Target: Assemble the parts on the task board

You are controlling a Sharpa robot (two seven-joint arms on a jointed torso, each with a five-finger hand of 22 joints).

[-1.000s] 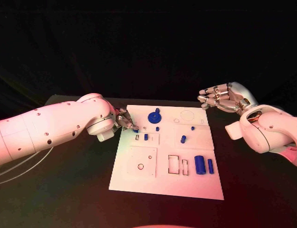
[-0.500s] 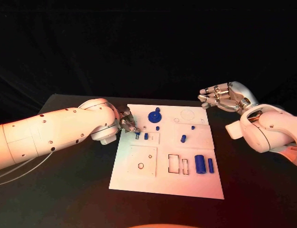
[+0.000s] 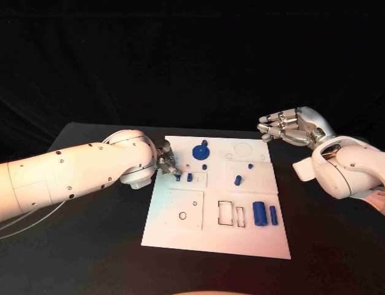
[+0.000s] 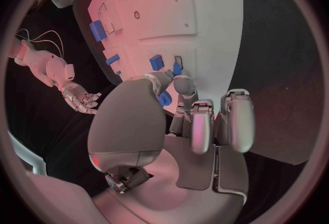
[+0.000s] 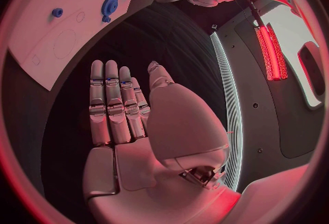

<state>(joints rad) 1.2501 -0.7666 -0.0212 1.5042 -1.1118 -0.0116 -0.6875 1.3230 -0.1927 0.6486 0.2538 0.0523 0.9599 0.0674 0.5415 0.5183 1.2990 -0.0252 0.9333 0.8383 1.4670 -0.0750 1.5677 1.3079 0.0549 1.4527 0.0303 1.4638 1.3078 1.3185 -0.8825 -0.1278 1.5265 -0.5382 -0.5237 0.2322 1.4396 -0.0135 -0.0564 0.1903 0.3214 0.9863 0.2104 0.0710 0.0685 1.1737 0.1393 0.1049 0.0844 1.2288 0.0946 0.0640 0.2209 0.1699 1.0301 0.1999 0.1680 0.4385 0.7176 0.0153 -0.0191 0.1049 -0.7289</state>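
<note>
Left hand (image 3: 166, 161) sits at the left edge of the white task board (image 3: 202, 236), toward its far end, fingertips down at a small blue peg (image 3: 178, 177) just beside a second short blue peg (image 3: 189, 177). Judging from the left wrist view, the fingers pinch a small blue piece (image 4: 164, 98) low over the board; grip looks closed on it, though the contact itself is partly hidden.

Right hand (image 3: 290, 128) hangs released, fingers apart and lightly curled, off the board's far right corner, holding nothing.

Step in hand, as I read it: seating the peg in its socket near the left edge. Best done upright, lowered straight, without knocking its neighbour; release only once it stands by itself.

Head view gives the layout: blue round gear-like disc (image 3: 200, 151) toward the far edge, blue cylinder (image 3: 259, 212) and slimmer blue bar (image 3: 273, 214) near the right edge, empty rectangular slots (image 3: 232, 213) mid-board. Left wrist view alone shows the pinch up close. Right wrist view shows the open palm (image 5: 130, 120) facing away from the board.
</note>
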